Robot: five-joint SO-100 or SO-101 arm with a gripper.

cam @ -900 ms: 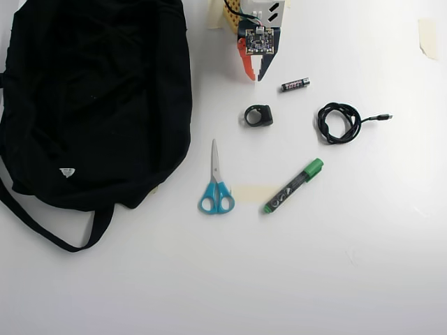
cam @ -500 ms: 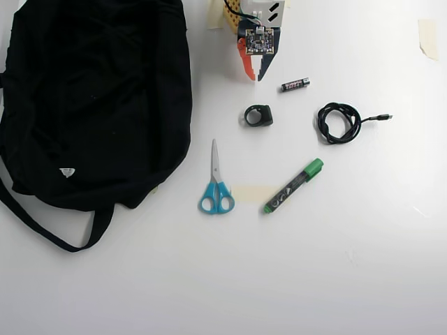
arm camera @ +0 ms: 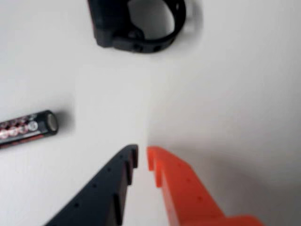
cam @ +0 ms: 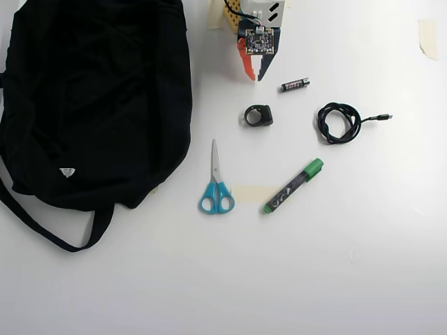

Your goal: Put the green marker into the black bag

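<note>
White table (cam: 363, 279); gripper (cam: 255, 75) nearly pressed together, empty, well apart from green marker (cam: 294, 185). Risk: battery (cam: 295, 84) & black ring (cam: 258, 115) lie between, could get knocked.

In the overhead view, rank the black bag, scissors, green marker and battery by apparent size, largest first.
1. black bag, by far the largest
2. scissors and green marker: about equal in length, too close to rank
3. battery, smallest

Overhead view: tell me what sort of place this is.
Probably a hobbyist's tabletop test setup: a plain white table with taped patches, a small arm's orange-and-black gripper, and scattered oddments like blue-handled scissors.
</note>
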